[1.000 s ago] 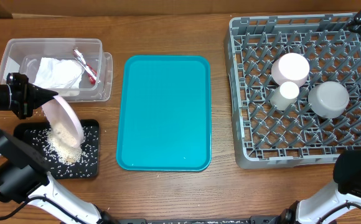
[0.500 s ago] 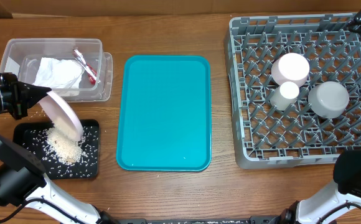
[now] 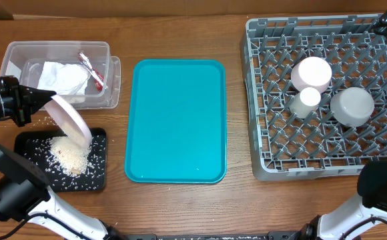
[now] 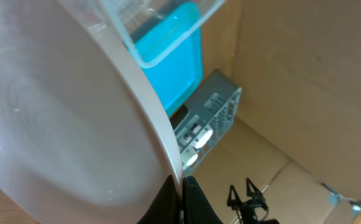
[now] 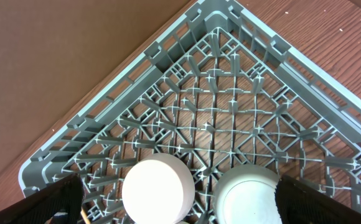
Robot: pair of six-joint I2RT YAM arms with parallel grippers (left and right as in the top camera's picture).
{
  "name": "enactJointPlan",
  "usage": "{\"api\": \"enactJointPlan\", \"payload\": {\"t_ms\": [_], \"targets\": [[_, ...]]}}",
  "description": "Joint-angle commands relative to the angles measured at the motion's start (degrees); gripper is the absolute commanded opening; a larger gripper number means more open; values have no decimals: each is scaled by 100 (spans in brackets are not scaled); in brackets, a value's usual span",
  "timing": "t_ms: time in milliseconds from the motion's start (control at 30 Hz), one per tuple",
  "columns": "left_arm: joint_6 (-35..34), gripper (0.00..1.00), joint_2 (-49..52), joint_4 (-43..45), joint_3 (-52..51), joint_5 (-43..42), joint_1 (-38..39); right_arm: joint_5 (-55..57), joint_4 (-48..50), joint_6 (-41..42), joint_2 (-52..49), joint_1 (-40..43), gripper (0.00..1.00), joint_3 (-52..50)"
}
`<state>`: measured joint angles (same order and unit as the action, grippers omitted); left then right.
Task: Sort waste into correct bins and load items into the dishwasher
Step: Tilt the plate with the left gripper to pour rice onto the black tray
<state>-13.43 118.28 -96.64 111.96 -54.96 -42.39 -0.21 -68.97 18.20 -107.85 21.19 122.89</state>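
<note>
Plate tipped over the black tray, rice heaped beneath.

Large pale plate (image 3: pixel 68 119) steeply tilted near the left edge of the surface, rim clamped in the left pincer (image 3: pixel 47 101), lower edge just over the rice heap (image 3: pixel 69 157) in the black tray (image 3: pixel 27 143) by the front left corner. Behind, clear tub (image 3: pixel 107 73) with napkin (image 3: pixel 61 78) and wrapper (image 3: pixel 91 70). Teal tray (image 3: pixel 175 120) mid-surface. Along the right edge, grey rack (image 3: pixel 273 133) with pinkish bowl (image 3: pixel 311 72), cup (image 3: pixel 307 100) and greyish bowl (image 3: pixel 352 105) upturned; right pincer (image 5: pixel 177 182) spread wide above its back right corner.

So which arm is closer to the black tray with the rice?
Left. The left gripper holds the plate tilted above the black tray; the right gripper hovers over the dish rack's far corner.
</note>
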Motion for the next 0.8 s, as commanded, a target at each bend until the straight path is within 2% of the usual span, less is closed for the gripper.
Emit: {"api": "enactJointPlan", "payload": {"t_ms": [0, 267, 333, 533, 667, 767], "targets": [[-330, 4, -267, -22, -83, 605, -153, -33, 26, 28, 26, 9, 100, 15], [-131, 4, -678, -22, -881, 494, -457, -33, 26, 28, 26, 9, 100, 15], [116, 4, -710, -22, -940, 323, -485, -33, 26, 28, 26, 9, 100, 15], [293, 4, -754, -22, -957, 22, -490, -33, 26, 28, 26, 9, 100, 15], [146, 4, -739, 376, -957, -2, -623, -33, 26, 28, 26, 9, 100, 15], [831, 4, -745, -22, -964, -516, -706, -33, 26, 28, 26, 9, 100, 15]]}}
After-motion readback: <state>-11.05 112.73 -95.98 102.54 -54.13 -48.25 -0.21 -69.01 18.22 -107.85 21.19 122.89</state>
